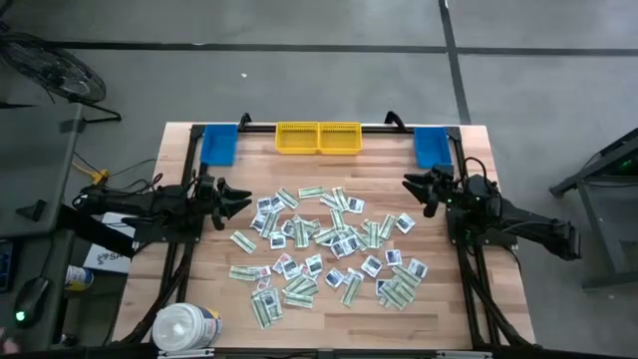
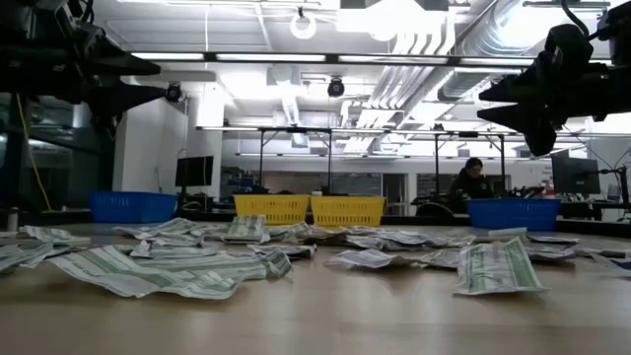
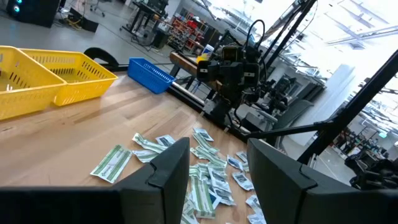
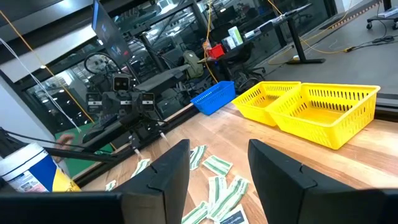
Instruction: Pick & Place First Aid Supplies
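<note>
Task at its outset. The small flat paper packets (image 1: 324,249), pale green-white strips and squarish white ones with blue or red marks, lie scattered across the middle of the wooden table (image 1: 199,284); none shows in the paired yellow plastic mesh baskets (image 1: 318,138) or the two blue plastic bins (image 1: 219,144) at the far edge. The left gripper (image 1: 242,196) and right gripper (image 1: 409,183) hover at the table's opposite sides, jaws parted, each holding nothing. By this view, all sorting remains.

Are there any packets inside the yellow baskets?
No, both yellow baskets look empty; the packets all lie scattered on the table.
</note>
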